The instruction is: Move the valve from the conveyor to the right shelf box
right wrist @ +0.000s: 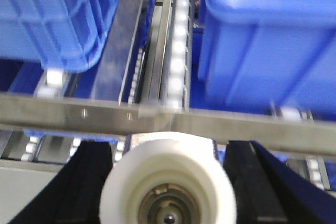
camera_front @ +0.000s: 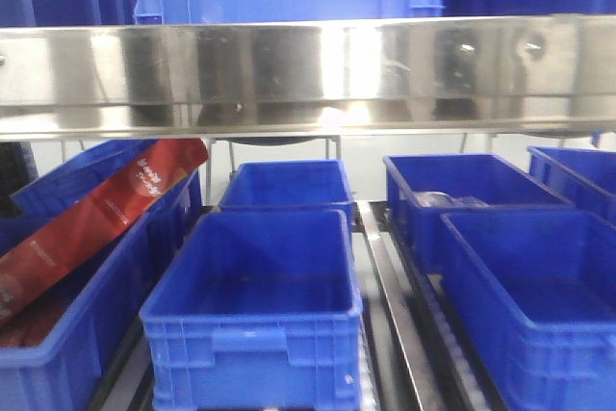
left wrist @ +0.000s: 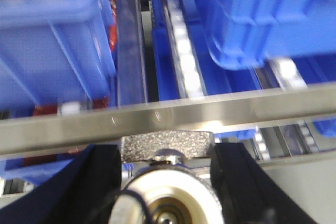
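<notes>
In the left wrist view a valve [left wrist: 167,141] with a rough silvery block and a cream-white round face sits between the black fingers [left wrist: 100,182] of my left gripper [left wrist: 167,153], which is shut on it. In the right wrist view my right gripper [right wrist: 169,148] is shut on a second valve [right wrist: 168,174], whose white round face fills the gap between its fingers [right wrist: 247,182]. Both hover just before the shelf's steel front rail [right wrist: 236,127]. Blue shelf boxes [camera_front: 539,286] stand on the right of the shelf. The conveyor is out of view. Neither gripper shows in the front view.
A shiny steel beam [camera_front: 308,74] crosses above the shelf. Blue boxes stand at the middle [camera_front: 255,300] and left [camera_front: 87,276], the left one holding a red packet [camera_front: 96,218]. Roller tracks [right wrist: 176,51] and steel dividers [left wrist: 130,51] run between the boxes.
</notes>
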`<control>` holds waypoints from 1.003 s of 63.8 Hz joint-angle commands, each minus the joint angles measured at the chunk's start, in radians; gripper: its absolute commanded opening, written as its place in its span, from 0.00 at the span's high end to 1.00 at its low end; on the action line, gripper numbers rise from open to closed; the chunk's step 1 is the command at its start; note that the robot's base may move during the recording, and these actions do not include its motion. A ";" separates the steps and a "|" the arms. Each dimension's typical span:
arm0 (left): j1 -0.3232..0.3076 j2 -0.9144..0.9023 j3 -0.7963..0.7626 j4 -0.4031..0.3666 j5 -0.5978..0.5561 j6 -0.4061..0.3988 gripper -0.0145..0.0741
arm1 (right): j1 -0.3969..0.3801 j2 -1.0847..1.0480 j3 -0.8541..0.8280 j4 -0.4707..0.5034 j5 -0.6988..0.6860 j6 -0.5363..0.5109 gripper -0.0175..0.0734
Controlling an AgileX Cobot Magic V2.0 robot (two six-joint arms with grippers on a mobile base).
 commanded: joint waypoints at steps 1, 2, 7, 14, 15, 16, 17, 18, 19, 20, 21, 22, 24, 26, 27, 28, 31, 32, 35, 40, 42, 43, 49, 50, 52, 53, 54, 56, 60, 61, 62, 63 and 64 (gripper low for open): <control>-0.004 -0.012 -0.011 -0.002 -0.039 -0.005 0.96 | 0.000 -0.010 -0.015 -0.004 -0.057 -0.009 0.98; -0.004 -0.012 -0.011 -0.002 -0.039 -0.005 0.96 | 0.000 -0.010 -0.015 -0.004 -0.057 -0.009 0.98; -0.004 -0.012 -0.011 -0.002 -0.039 -0.005 0.96 | 0.000 -0.010 -0.015 -0.004 -0.057 -0.009 0.98; -0.004 -0.012 -0.011 -0.002 -0.039 -0.005 0.96 | 0.000 -0.010 -0.015 -0.004 -0.057 -0.009 0.98; -0.004 -0.012 -0.011 -0.002 -0.039 -0.005 0.96 | 0.000 -0.010 -0.015 -0.004 -0.057 -0.009 0.98; -0.004 -0.012 -0.011 -0.002 -0.039 -0.005 0.96 | 0.000 -0.010 -0.015 -0.004 -0.057 -0.009 0.98; -0.004 -0.012 -0.011 -0.002 -0.039 -0.005 0.96 | 0.000 -0.010 -0.015 -0.004 -0.057 -0.009 0.98; -0.004 -0.012 -0.011 -0.002 -0.039 -0.005 0.96 | 0.000 -0.010 -0.015 -0.004 -0.057 -0.009 0.98; -0.004 -0.012 -0.011 -0.002 -0.039 -0.005 0.96 | 0.000 -0.010 -0.015 -0.004 -0.057 -0.009 0.98; -0.004 -0.012 -0.011 -0.002 -0.039 -0.005 0.96 | 0.000 -0.010 -0.015 -0.004 -0.057 -0.009 0.98; -0.004 -0.012 -0.011 -0.002 -0.039 -0.005 0.96 | 0.000 -0.010 -0.015 -0.004 -0.057 -0.009 0.98; -0.004 -0.012 -0.011 -0.002 -0.039 -0.005 0.96 | 0.000 -0.010 -0.015 -0.004 -0.057 -0.009 0.98; -0.004 -0.012 -0.011 -0.002 -0.041 -0.005 0.96 | 0.000 -0.010 -0.015 -0.004 -0.057 -0.009 0.98; -0.004 -0.012 -0.011 -0.002 -0.041 -0.005 0.96 | 0.000 -0.010 -0.015 -0.004 -0.057 -0.009 0.98; -0.004 -0.012 -0.011 -0.002 -0.041 -0.005 0.96 | 0.000 -0.010 -0.015 -0.004 -0.057 -0.009 0.98; -0.004 -0.012 -0.011 -0.002 -0.044 -0.005 0.96 | 0.000 -0.010 -0.015 -0.004 -0.057 -0.009 0.98; -0.004 -0.012 -0.011 -0.002 -0.050 -0.005 0.96 | 0.000 -0.010 -0.015 -0.004 -0.057 -0.009 0.98; -0.004 -0.012 -0.011 -0.002 -0.053 -0.005 0.96 | 0.000 -0.010 -0.015 -0.004 -0.057 -0.009 0.98; -0.004 -0.012 -0.011 -0.002 -0.069 -0.005 0.96 | 0.000 -0.010 -0.015 -0.004 -0.057 -0.009 0.98; -0.004 -0.012 -0.011 -0.002 -0.109 -0.005 0.96 | 0.000 -0.010 -0.015 -0.004 -0.057 -0.009 0.98; -0.004 -0.012 -0.011 -0.002 -0.124 -0.005 0.96 | 0.000 -0.010 -0.015 -0.004 -0.057 -0.009 0.98; -0.004 -0.012 -0.011 -0.002 -0.133 -0.005 0.96 | 0.000 -0.010 -0.015 -0.004 -0.057 -0.009 0.98; -0.004 -0.012 -0.011 -0.002 -0.184 -0.005 0.96 | 0.000 -0.010 -0.015 -0.004 -0.057 -0.009 0.98; -0.004 -0.012 -0.011 -0.002 -0.192 -0.005 0.96 | 0.000 -0.010 -0.015 -0.004 -0.057 -0.009 0.98; -0.004 -0.012 -0.011 -0.002 -0.213 -0.005 0.96 | 0.000 -0.010 -0.015 -0.004 -0.057 -0.009 0.98; -0.004 -0.012 -0.011 -0.002 -0.222 -0.005 0.96 | 0.000 -0.010 -0.015 -0.004 -0.057 -0.009 0.98; -0.004 -0.012 -0.011 -0.002 -0.231 -0.005 0.96 | 0.000 -0.010 -0.015 -0.004 -0.057 -0.009 0.98; -0.004 -0.012 -0.011 -0.002 -0.253 -0.005 0.96 | 0.000 -0.010 -0.015 -0.004 -0.057 -0.009 0.98; -0.004 -0.012 -0.011 -0.002 -0.285 -0.005 0.96 | 0.000 -0.010 -0.015 -0.004 -0.057 -0.009 0.98; -0.004 -0.012 -0.011 -0.002 -0.293 -0.005 0.96 | 0.000 -0.010 -0.015 -0.004 -0.057 -0.009 0.98; -0.004 -0.012 -0.011 -0.002 -0.304 -0.005 0.96 | 0.000 -0.010 -0.015 -0.004 -0.057 -0.009 0.98; -0.004 -0.012 -0.011 -0.002 -0.312 -0.005 0.96 | 0.000 -0.010 -0.015 -0.004 -0.057 -0.009 0.98; -0.004 -0.012 -0.011 -0.002 -0.321 -0.005 0.96 | 0.000 -0.010 -0.015 -0.004 -0.057 -0.009 0.98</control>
